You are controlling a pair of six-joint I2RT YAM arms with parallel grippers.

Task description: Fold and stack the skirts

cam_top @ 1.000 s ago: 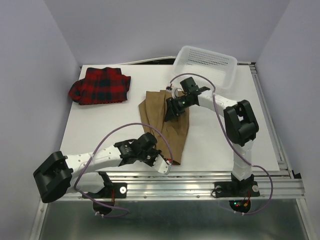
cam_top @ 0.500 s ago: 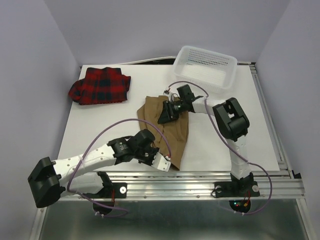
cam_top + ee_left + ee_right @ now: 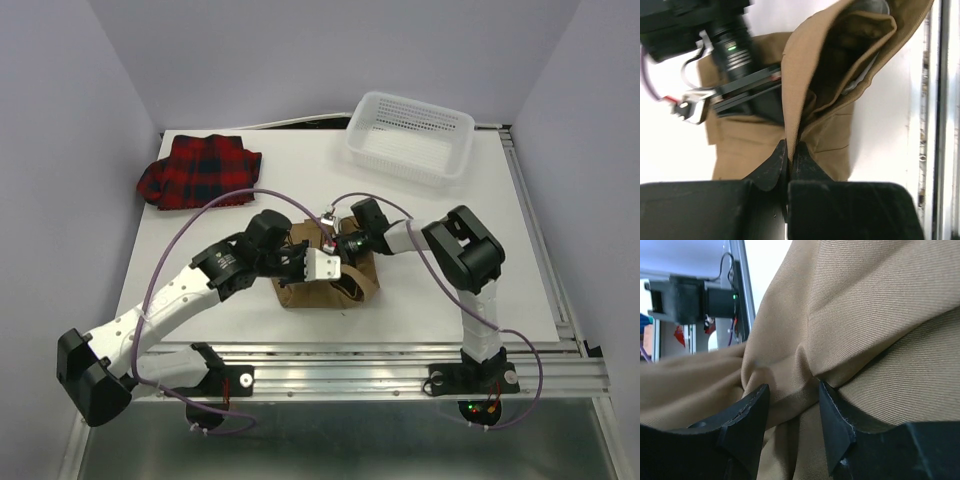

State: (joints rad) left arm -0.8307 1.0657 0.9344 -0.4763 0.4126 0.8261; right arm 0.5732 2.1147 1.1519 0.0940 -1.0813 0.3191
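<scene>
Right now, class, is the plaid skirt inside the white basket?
No, the plaid skirt lies on the table, well apart from the basket.

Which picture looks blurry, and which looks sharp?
Left wrist view: the right arm at top left is smeared, the tan skirt clearer. Right wrist view: the skirt's weave is crisp, the background soft. Top view: sharp, evenly lit, faint shadows.

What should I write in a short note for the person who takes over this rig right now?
Left pincer: shut on an edge of the tan skirt, lifted over the cloth.
Right pincer: part open around a bunch of the same skirt.
Plaid skirt: folded, far left corner.
White mesh basket: far right, apart.
Done: plaid skirt folded.
To do: finish the tan fold, stack it on the plaid one. No other skirt in view.
</scene>
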